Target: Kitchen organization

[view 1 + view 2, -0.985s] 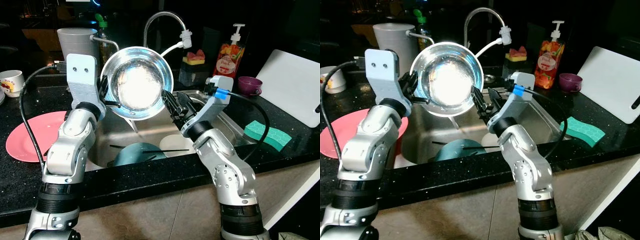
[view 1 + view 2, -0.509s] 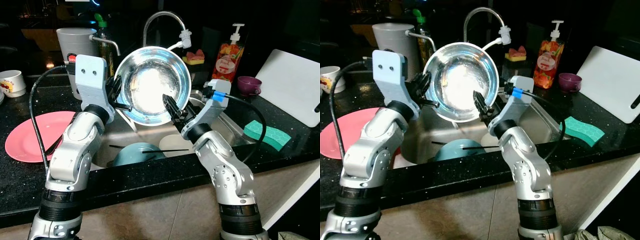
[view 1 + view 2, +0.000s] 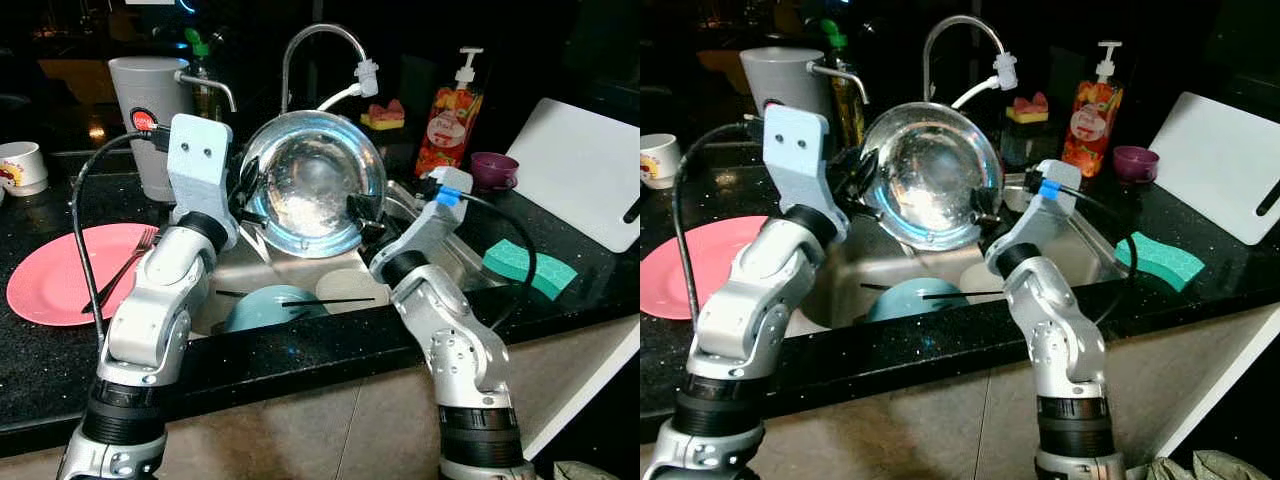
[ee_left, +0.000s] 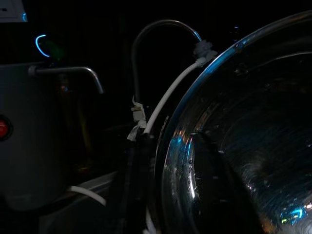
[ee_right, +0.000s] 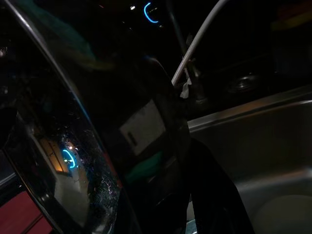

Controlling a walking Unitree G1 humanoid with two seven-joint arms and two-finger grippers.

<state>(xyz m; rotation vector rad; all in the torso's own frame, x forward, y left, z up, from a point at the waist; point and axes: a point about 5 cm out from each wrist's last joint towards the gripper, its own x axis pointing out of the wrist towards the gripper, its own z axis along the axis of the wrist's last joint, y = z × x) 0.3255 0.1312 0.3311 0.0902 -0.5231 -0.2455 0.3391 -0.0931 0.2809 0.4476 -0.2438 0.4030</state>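
A shiny steel bowl (image 3: 313, 185) hangs tilted above the sink (image 3: 250, 275), its hollow facing me. My left gripper (image 3: 245, 195) is shut on the bowl's left rim. In the left wrist view one finger (image 4: 139, 185) lies outside the rim and one inside. My right gripper (image 3: 360, 212) is at the bowl's right rim, and the bowl's side (image 5: 58, 146) runs close beside it in the right wrist view. Whether it clamps the rim is too dark to tell.
A teal bowl (image 3: 262, 305) and a white plate (image 3: 350, 285) lie in the sink under the faucet (image 3: 310, 35). On the left are a pink plate (image 3: 50, 290) with a fork (image 3: 125, 265), a grey canister (image 3: 145, 100) and a mug (image 3: 22, 165). On the right are a soap bottle (image 3: 443, 120), a purple cup (image 3: 493, 168), a green sponge (image 3: 518, 265) and a white board (image 3: 585, 170).
The left gripper carried the bowl to the right over the sink. The right gripper moved from in front of the bowl to its right rim.
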